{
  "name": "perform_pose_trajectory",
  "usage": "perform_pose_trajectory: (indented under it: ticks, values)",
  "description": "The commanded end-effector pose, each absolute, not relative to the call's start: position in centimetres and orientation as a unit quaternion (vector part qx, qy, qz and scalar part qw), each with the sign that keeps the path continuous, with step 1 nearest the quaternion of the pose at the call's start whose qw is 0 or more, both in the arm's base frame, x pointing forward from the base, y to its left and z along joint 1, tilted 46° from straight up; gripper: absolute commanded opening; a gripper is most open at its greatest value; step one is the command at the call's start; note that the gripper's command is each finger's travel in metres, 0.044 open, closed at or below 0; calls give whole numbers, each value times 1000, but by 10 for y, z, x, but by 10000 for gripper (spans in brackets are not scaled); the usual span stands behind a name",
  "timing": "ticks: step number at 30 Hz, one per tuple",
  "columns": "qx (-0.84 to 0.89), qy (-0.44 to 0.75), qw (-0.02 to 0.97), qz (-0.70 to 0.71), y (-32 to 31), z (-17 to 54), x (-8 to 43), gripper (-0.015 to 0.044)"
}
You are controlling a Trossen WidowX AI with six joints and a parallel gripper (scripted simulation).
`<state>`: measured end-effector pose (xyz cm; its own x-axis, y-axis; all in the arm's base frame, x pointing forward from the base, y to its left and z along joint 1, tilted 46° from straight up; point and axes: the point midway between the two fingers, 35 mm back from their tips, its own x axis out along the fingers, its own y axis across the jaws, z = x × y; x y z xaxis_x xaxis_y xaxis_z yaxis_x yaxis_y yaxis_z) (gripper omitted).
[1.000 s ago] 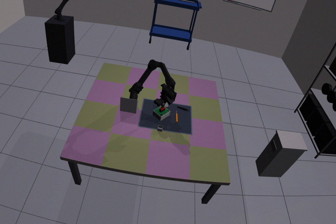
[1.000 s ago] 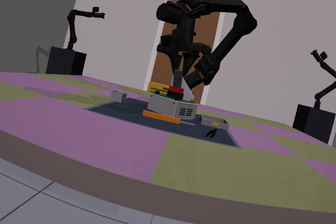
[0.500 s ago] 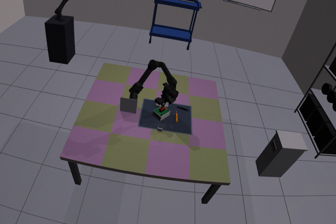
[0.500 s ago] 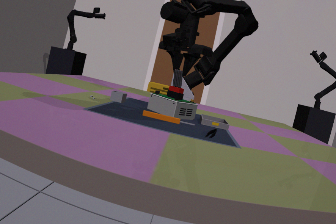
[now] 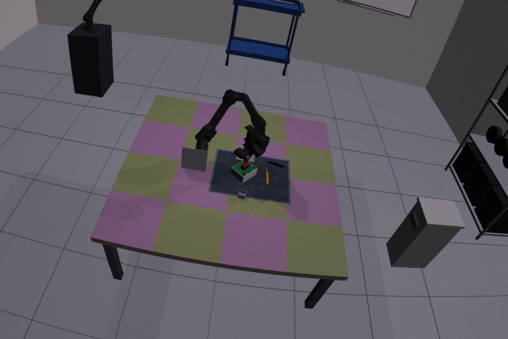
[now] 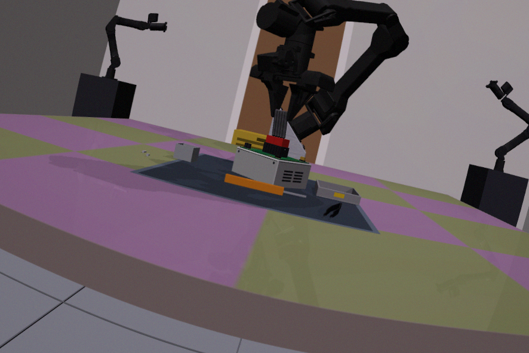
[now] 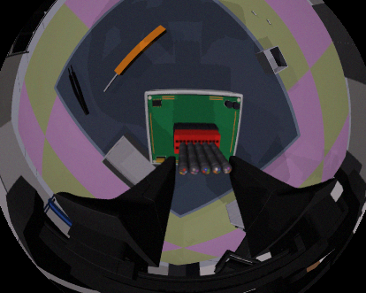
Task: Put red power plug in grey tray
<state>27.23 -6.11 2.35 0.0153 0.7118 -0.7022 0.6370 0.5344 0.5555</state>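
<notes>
Circuit board (image 5: 240,170) (image 6: 289,157) (image 7: 164,121) as landmark: cable stubs (image 6: 279,123) (image 7: 198,158) rise over it, blocking a low pass across. Screwdriver (image 5: 267,177) (image 6: 254,184) (image 7: 140,50) and grey tray (image 6: 337,193) (image 7: 128,158) sit low nearby; space directly above the tray is open.

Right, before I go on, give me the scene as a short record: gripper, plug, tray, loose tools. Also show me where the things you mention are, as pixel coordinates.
gripper: open (image 5: 246,160) (image 6: 281,114) (image 7: 203,160), fingers either side of the grey cables (image 6: 279,123) (image 7: 205,158)
red power plug: in the black socket (image 6: 275,150) (image 7: 196,127) on the circuit board (image 5: 239,170) (image 7: 188,111)
grey tray: beside the board's housing (image 6: 254,168), no plug in it (image 5: 245,162) (image 6: 324,192) (image 7: 129,161)
loose tools: orange-handled screwdriver (image 5: 267,177) (image 6: 254,184) (image 7: 140,50), black tweezers or pliers (image 5: 276,164) (image 6: 332,210) (image 7: 78,90)
still to do: free plug, place it, release, move clear
</notes>
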Motion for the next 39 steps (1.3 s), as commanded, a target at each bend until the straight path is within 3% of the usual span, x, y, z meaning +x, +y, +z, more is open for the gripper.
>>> perform_pose_trajectory:
  ticks: [1, 19, 29, 39]
  values:
    - [482, 701, 524, 37, -59, 23, 273, 249]
    - [482, 701, 524, 37, -46, 10, 273, 249]
    - [482, 701, 524, 37, -46, 10, 273, 0]
    - [482, 701, 524, 37, -46, 10, 273, 0]
